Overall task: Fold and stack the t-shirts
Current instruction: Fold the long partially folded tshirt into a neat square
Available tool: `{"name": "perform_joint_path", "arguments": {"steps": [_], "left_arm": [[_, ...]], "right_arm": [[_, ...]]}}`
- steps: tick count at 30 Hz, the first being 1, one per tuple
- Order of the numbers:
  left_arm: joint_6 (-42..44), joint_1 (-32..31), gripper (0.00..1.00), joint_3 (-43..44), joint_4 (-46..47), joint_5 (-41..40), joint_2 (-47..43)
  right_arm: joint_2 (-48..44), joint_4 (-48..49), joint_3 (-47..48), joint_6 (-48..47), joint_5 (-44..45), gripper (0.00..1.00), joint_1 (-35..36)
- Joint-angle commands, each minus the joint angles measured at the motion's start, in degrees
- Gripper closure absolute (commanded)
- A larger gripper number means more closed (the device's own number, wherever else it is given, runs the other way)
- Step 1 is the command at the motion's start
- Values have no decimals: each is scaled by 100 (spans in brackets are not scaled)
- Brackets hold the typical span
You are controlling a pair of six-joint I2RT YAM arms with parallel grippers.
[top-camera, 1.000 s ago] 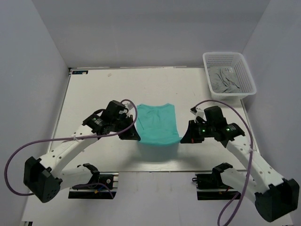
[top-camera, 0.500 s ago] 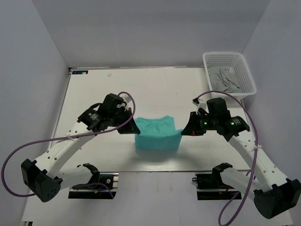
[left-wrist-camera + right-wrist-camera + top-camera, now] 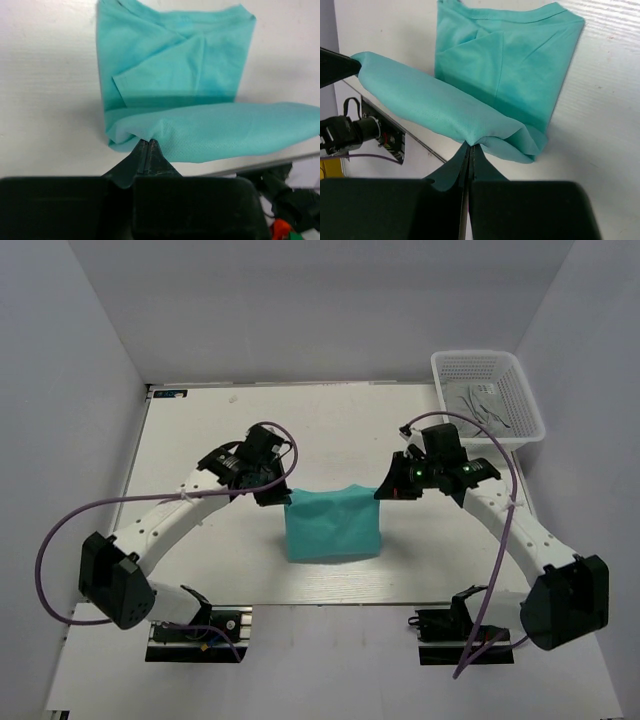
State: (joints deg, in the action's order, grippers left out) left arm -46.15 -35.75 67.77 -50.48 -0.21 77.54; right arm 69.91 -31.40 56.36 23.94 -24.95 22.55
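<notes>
The turquoise-green t-shirt (image 3: pixel 332 522) lies in the middle of the white table, partly folded over itself. My left gripper (image 3: pixel 284 495) is shut on its far left corner, and my right gripper (image 3: pixel 381 492) is shut on its far right corner. Between them they hold the doubled edge well above the lower layer. In the left wrist view the shut fingertips (image 3: pixel 148 142) pinch the cloth (image 3: pixel 200 125) with the flat lower layer beyond. In the right wrist view the gripper (image 3: pixel 470 145) pinches the fold of the t-shirt (image 3: pixel 485 85) likewise.
A white mesh basket (image 3: pixel 520 390) stands at the far right of the table with grey cloth (image 3: pixel 485 405) in it. The arm bases and their black clamps (image 3: pixel 195 620) sit at the near edge. Purple cables loop off both arms.
Both grippers have carried the near edge of the t-shirt away from the bases over the rest of it. That edge is still held in the air.
</notes>
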Motion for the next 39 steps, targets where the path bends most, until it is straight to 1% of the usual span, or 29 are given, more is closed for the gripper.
{"name": "perform_joint_path", "arguments": {"steps": [1,3,6,7,11,15,20,23,25,29,30,31,32,33,34,35,36,38,39], "left_arm": [[-96,33,100,281,126,-638,252],[-96,85,100,281,178,-805,393],[-149,138,100,281,494,-946,561],[-149,138,100,229,774,-1033,630],[-96,200,100,228,1198,-1227,850],[106,261,100,491,1321,-1280,1202],[106,384,100,694,1321,-1280,1772],[106,446,100,694,1531,-1280,1897],[106,507,100,694,1822,-1219,2063],[106,560,99,904,1823,-1218,2362],[106,621,89,1088,1657,-1218,2432],[106,622,49,1168,1594,-1218,2502],[106,622,21,1325,1533,-1271,2616],[106,674,4,1396,1358,-1323,2617],[106,674,0,1467,1278,-1428,2617],[106,674,0,1581,1173,-1508,2617],[106,674,0,1582,1102,-1578,2617],[106,674,0,1512,1102,-1632,2442],[167,674,0,1416,1162,-1458,2233]], "right_arm": [[381,450,375,93,166,100,-83],[629,529,455,145,253,100,-136],[962,880,402,295,298,100,-198],[1015,951,385,321,298,100,-233],[1314,1214,429,269,333,100,-295],[1805,1338,639,155,280,100,-373],[2351,1285,912,58,201,100,-435],[2624,1373,982,93,131,100,-470],[2781,1627,903,189,25,100,-505],[3185,1681,1149,163,-107,100,-549],[3248,1637,1297,128,-107,99,-558],[3309,1619,1351,111,-80,90,-541],[3388,1584,1395,84,-72,74,-567],[3415,1575,1482,6,-71,50,-558],[3424,1567,1614,-21,-71,36,-567],[3433,1375,1693,-169,-115,18,-558],[3398,1321,1799,-206,-168,10,-532],[3153,1390,1625,-198,-273,10,-523],[3082,1530,1528,-171,-369,10,-514]]}}
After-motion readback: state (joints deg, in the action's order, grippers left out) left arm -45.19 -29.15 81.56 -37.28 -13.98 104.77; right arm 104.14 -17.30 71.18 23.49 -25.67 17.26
